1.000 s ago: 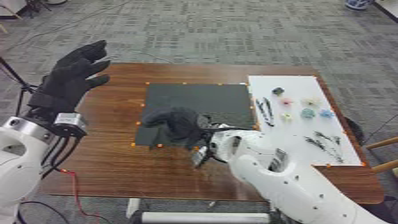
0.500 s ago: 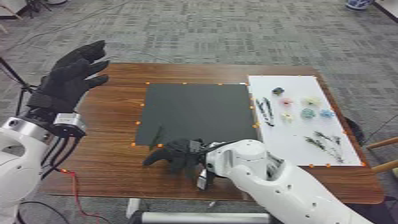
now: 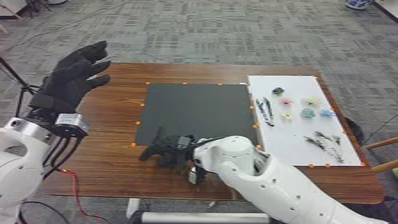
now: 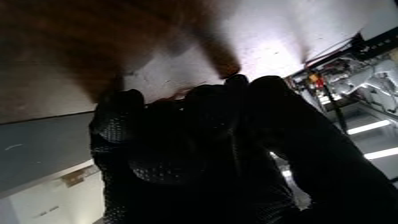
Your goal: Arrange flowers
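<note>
In the head view the right hand [image 3: 169, 150] is at the near edge of the dark board [image 3: 197, 107], close to its near left corner. A thin dark stem [image 3: 160, 133] lies on the board right beside that hand. Several small flowers, among them a pink one [image 3: 286, 101] and a teal one [image 3: 307, 113], rest on the white board [image 3: 284, 145], with green sprigs [image 3: 327, 143] nearer the front. The left hand [image 3: 69, 77] is raised at the table's left edge, open. In the right wrist view the right hand [image 4: 195, 145] is close above the wooden surface.
Dark plant sprigs [image 3: 266, 111] lie along the white board's left side. Orange markers [image 3: 138, 122] stand around both boards on the brown table [image 3: 107, 165]. A chair [image 3: 384, 155] is beyond the right edge.
The right hand has come down at the near edge of the dark board, shifting slightly across. The left hand has stayed still.
</note>
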Available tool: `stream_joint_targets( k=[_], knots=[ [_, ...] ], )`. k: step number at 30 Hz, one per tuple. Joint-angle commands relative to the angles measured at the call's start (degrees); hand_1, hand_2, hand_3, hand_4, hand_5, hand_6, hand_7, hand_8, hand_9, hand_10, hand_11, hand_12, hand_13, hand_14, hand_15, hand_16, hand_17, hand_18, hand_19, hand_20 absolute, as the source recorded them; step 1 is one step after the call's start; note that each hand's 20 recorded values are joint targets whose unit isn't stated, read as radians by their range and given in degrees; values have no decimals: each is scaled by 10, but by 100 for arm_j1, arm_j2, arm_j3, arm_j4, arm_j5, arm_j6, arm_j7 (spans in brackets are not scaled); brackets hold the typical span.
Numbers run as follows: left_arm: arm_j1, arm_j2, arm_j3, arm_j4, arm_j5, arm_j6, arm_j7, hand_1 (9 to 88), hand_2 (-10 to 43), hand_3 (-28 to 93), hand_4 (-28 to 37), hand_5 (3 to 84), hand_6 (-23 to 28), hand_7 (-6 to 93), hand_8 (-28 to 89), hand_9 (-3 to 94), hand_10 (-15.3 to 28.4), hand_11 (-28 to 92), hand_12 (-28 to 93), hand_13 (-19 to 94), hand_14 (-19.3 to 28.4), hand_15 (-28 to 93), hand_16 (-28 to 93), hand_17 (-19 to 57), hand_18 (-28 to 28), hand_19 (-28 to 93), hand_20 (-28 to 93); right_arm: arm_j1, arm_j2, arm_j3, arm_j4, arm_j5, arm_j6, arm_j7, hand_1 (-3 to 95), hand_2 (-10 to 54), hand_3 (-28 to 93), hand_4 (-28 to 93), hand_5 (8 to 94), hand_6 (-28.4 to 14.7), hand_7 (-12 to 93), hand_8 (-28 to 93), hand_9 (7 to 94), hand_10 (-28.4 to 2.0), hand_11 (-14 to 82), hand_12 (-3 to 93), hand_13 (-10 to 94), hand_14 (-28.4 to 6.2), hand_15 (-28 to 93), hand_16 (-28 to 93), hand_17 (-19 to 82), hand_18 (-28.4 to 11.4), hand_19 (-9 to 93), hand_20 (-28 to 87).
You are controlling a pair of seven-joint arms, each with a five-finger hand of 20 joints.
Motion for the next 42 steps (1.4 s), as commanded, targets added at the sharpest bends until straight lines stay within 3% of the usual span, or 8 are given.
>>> stream_joint_targets(
  k=[1, 12, 33, 42],
  knots=[
    [-51, -23, 19, 5, 18, 72, 9, 260, -79, 702, -256, 205, 11, 197, -89, 135, 83, 124, 224, 37, 113, 363, -18, -145, 199, 387, 102, 225, -72, -181, 271, -159, 78, 268, 218, 201, 932, -97, 351, 20, 183, -149, 757, -125, 675, 401, 757, -114, 857, 339, 344, -230, 868, 457],
    [36, -45, -36, -32, 13, 83, 23, 261, -79, 701, -255, 204, 11, 197, -88, 134, 84, 124, 225, 37, 113, 362, -17, -145, 199, 386, 102, 452, 105, -453, 360, 50, 551, 634, 212, 185, 932, -99, 374, 17, 188, -153, 767, -123, 681, 387, 764, -111, 858, 341, 351, -233, 877, 452],
    [154, -77, -147, -60, 4, 77, 43, 260, -79, 702, -256, 205, 12, 196, -88, 135, 84, 125, 225, 37, 113, 362, -17, -144, 199, 385, 102, -410, 574, 142, -416, 18, 282, 99, 202, 175, 932, -94, 397, 31, 184, -151, 770, -123, 681, 389, 765, -113, 861, 345, 348, -235, 877, 454],
    [99, -78, -89, -38, 1, 52, 34, 261, -77, 699, -255, 204, 11, 197, -88, 135, 83, 123, 225, 37, 113, 361, -17, -145, 199, 386, 102, -241, 552, -35, -145, 43, 325, 235, 202, 173, 932, -97, 406, 32, 187, -152, 771, -122, 681, 386, 764, -113, 861, 345, 348, -235, 876, 455]
  ],
)
